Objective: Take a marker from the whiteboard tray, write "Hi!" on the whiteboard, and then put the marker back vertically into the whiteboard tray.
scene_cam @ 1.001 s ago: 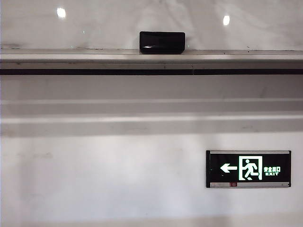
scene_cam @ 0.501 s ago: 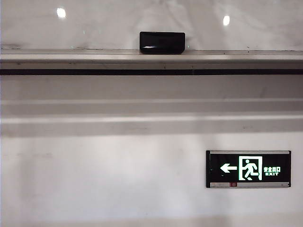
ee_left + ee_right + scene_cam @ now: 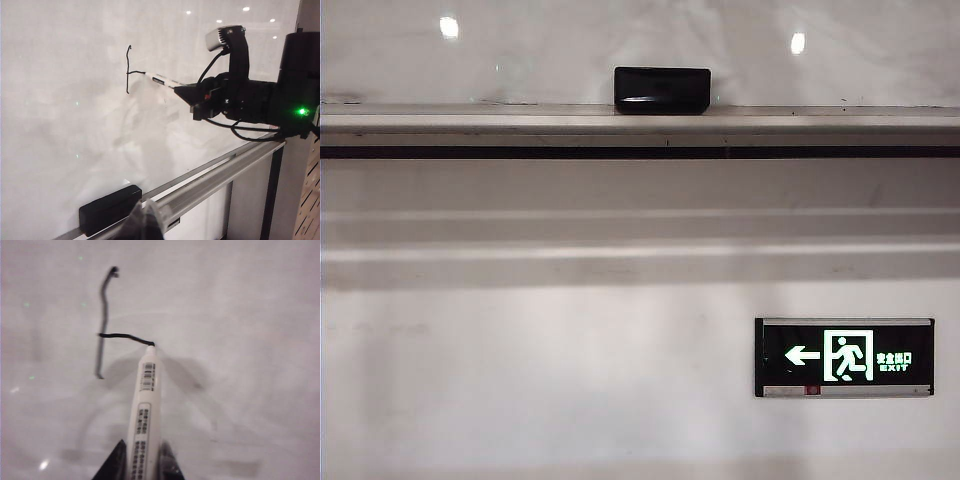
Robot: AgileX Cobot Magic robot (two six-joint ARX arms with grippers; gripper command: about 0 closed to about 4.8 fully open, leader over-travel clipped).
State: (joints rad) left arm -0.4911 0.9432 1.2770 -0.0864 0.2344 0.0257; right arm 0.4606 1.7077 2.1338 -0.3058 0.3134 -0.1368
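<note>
Right gripper (image 3: 141,467), its jaws closed on the lower barrel of the marker (image 3: 144,410), holds the pen nearly square to the whiteboard (image 3: 240,315), tip touching the surface. From the tip a short horizontal stroke (image 3: 125,336) runs back to a vertical stroke (image 3: 103,320): the first upright and part of the crossbar of the "H". In the left wrist view the same gripper (image 3: 187,92) and its arm reach in from the side, well above the whiteboard tray (image 3: 225,170), where a black eraser (image 3: 110,209) rests.

Left gripper: only a blurred pale and dark shape at the edge of its own wrist view may belong to it, but it is closed. Neither arm shows in the exterior view, which frames the tray (image 3: 820,120), the eraser (image 3: 662,89) and an exit sign (image 3: 844,357) on the wall below.

Risks, as judged from this stage:
- The crossbar already wavers; uneven pressure could break the line or make it sag further.
- Too hard a push may slide the barrel back between the jaws, since only its lower part is gripped.
- A second upright placed too close or askew would leave the "H" illegible, with "i!" not yet begun.
- A shifted grip would also complicate standing the marker upright in the tray later.
</note>
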